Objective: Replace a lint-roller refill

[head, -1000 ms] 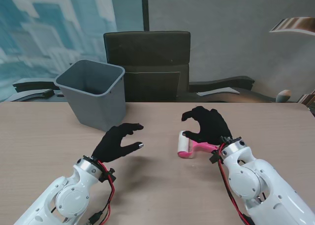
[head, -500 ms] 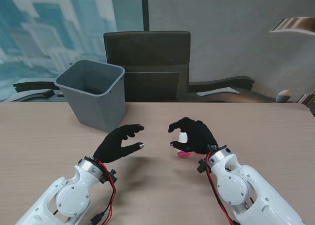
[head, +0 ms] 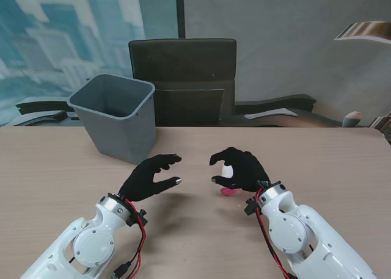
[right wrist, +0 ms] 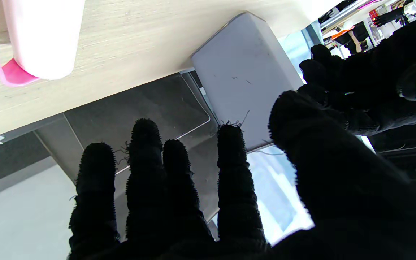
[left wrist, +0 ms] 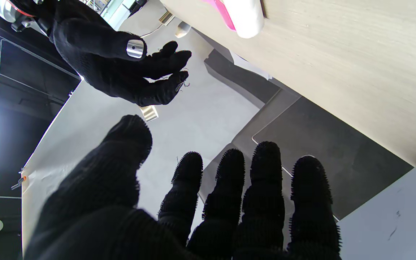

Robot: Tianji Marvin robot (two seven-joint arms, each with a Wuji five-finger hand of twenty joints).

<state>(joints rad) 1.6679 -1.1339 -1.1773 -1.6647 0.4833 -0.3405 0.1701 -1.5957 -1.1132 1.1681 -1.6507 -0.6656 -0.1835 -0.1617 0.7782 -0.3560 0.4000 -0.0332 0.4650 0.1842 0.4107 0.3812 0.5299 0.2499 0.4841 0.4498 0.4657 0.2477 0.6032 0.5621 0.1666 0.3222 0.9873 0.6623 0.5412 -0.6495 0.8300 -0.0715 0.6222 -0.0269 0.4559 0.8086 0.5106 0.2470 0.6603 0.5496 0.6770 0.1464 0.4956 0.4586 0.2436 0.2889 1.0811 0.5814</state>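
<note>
The lint roller (head: 227,171), a white roll on a pink handle, lies on the wooden table (head: 49,169) near the middle. My right hand (head: 239,169) hovers over it and hides most of it, fingers apart and holding nothing. In the right wrist view the lint roller (right wrist: 42,36) lies on the table apart from my fingers (right wrist: 146,169). My left hand (head: 149,176) is open to the left of the roller, fingers curled and empty. The left wrist view shows the roll's end (left wrist: 246,14) and my right hand (left wrist: 121,61) beyond my left hand's fingers (left wrist: 229,187).
A grey waste bin (head: 116,114) stands on the table at the far left, beyond my left hand. A dark office chair (head: 183,77) sits behind the table's far edge. Papers lie on surfaces behind the table.
Over the last second my right hand moved left and came over the lint roller, covering most of it. My left hand barely shifted.
</note>
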